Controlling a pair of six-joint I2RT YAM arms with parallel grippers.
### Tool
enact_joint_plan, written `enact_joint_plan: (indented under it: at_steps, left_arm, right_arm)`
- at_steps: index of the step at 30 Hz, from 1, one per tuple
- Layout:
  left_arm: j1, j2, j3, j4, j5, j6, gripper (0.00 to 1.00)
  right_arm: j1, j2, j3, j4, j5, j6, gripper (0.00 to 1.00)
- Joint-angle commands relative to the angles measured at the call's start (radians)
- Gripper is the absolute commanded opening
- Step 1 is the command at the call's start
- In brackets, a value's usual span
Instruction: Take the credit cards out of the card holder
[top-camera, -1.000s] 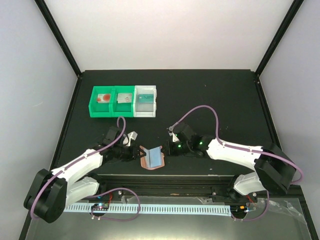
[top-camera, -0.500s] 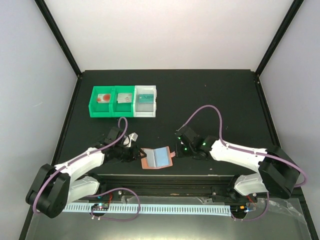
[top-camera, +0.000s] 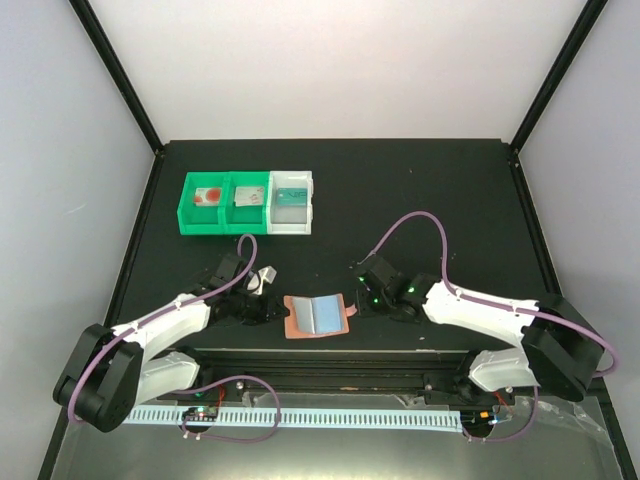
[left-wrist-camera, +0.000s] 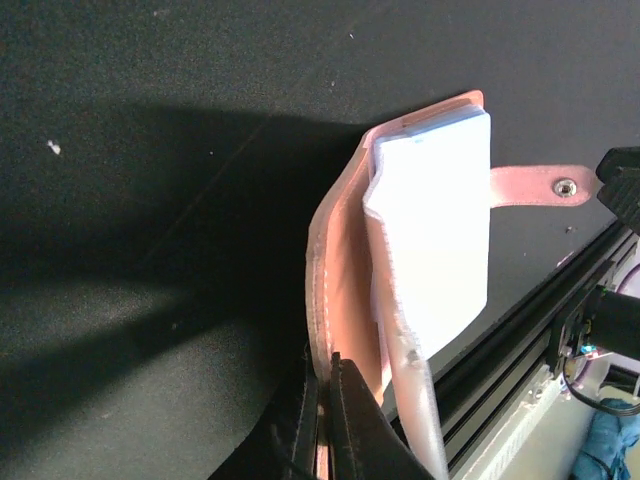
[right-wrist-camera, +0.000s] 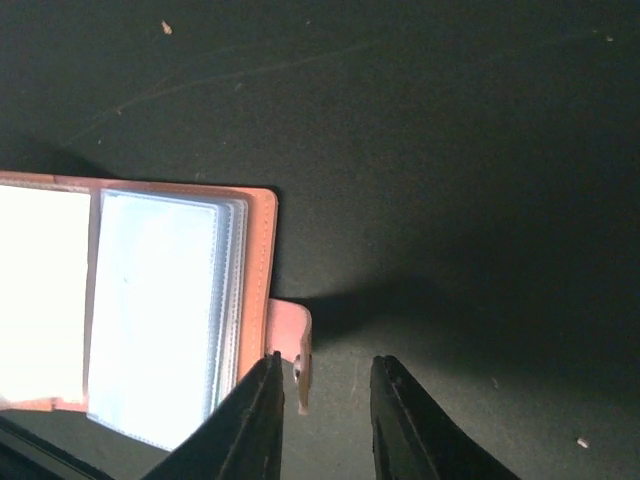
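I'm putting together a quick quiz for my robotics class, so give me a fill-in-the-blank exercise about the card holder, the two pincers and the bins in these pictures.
The card holder lies ____ on the table.
The left pincer is ____ on the holder's cover edge.
The right pincer stands ____ by the holder's tab.
The red-disc card sits in a ____ bin.
Missing words: open, shut, open, green.

Card holder lies between left tool and right tool.
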Motion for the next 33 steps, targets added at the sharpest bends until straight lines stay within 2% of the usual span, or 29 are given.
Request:
enact_joint_plan:
  at_steps: [1, 5, 9, 21, 28, 33]
  left_arm:
    - [0.006, 0.001, 0.024, 0.016, 0.005, 0.014, 0.02]
    - [0.006, -0.006, 0.017, 0.031, 0.006, 0.001, 0.02]
    - [0.006, -0.001, 0.007, 0.051, 0.012, -0.009, 0.02]
    - [0.005, -0.003, -0.003, 0.054, 0.013, -0.022, 0.01]
    - [0.002, -0.005, -0.011, 0.064, 0.01, -0.034, 0.02]
    - [0.002, -0.006, -0.009, 0.067, 0.01, -0.039, 0.02]
  right_arm:
    - [-0.004, -0.047, 0.034, -0.038, -0.003, 0.01, 0.31]
    - [-0.004, -0.09, 0.033, 0.016, -0.093, 0.047, 0.45]
    - [0.004, -0.086, 0.02, 0.111, -0.192, 0.101, 0.5]
    - [0.048, 0.105, 0.016, 0.277, -0.237, 0.132, 0.56]
    - [0.05, 0.165, -0.003, 0.35, -0.276, 0.159, 0.55]
    - [0.05, 0.173, -0.007, 0.344, -0.244, 0.165, 0.55]
